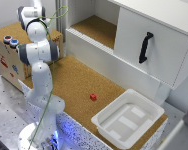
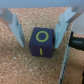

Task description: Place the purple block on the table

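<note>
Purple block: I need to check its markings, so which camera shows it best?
The wrist view: the purple block fills the centre, yellow markings clear, lying on cork between the open gripper's fingers. In the exterior view I cannot find it; the arm apparently hides it.

red block (image 1: 93, 97), white tray (image 1: 153, 111), cabinet handle (image 1: 145, 47)

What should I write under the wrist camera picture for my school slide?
Open gripper straddling a purple block with yellow markings, resting on the cork table.
</note>
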Motion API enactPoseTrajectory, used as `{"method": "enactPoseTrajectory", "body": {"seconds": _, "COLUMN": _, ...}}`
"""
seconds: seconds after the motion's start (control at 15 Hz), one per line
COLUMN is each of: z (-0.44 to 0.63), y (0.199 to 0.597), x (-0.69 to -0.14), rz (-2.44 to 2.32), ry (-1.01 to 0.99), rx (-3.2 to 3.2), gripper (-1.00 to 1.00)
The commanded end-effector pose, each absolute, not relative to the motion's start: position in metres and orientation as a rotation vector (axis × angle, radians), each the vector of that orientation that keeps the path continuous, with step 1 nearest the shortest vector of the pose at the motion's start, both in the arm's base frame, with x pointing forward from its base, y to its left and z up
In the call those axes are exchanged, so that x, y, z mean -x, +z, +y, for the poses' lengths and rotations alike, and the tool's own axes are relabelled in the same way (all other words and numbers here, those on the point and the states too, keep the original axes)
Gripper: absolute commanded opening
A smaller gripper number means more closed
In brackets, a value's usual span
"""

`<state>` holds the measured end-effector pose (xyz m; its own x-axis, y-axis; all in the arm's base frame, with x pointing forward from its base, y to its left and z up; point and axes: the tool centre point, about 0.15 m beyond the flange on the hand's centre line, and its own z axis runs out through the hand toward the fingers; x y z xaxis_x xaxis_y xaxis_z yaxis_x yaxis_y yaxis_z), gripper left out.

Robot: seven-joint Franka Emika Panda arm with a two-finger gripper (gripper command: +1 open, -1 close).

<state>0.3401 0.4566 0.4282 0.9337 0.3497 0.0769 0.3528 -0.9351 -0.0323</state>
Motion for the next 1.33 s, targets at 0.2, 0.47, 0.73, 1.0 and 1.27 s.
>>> {"method": "enactPoseTrajectory", "body": {"seconds": 0.2, "z": 0.439, "y": 0.446, "x": -0.339, "rz": -0.449, "ry": -0.186, "rx": 3.168, "gripper": -1.00}}
{"method": "enactPoseTrajectory", "body": {"seconds": 0.47, "z": 0.399, "y": 0.473, "x": -0.342, "rz": -0.379, "ry": -0.274, "rx": 3.196, "gripper": -1.00}}
{"method": "enactPoseTrajectory", "body": {"seconds": 0.73, "z": 0.341, "y": 0.474, "x": -0.337, "rz": -0.398, "ry": -0.336, "rx": 3.187, "gripper": -1.00}}
{"method": "enactPoseTrajectory", "body": {"seconds": 1.0, "z": 0.266, "y": 0.450, "x": -0.318, "rz": -0.546, "ry": -0.378, "rx": 3.144, "gripper": -1.00}}
{"method": "enactPoseTrajectory", "body": {"seconds": 1.27, "z": 0.183, "y": 0.441, "x": -0.313, "rz": -0.677, "ry": -0.387, "rx": 3.081, "gripper": -1.00}}
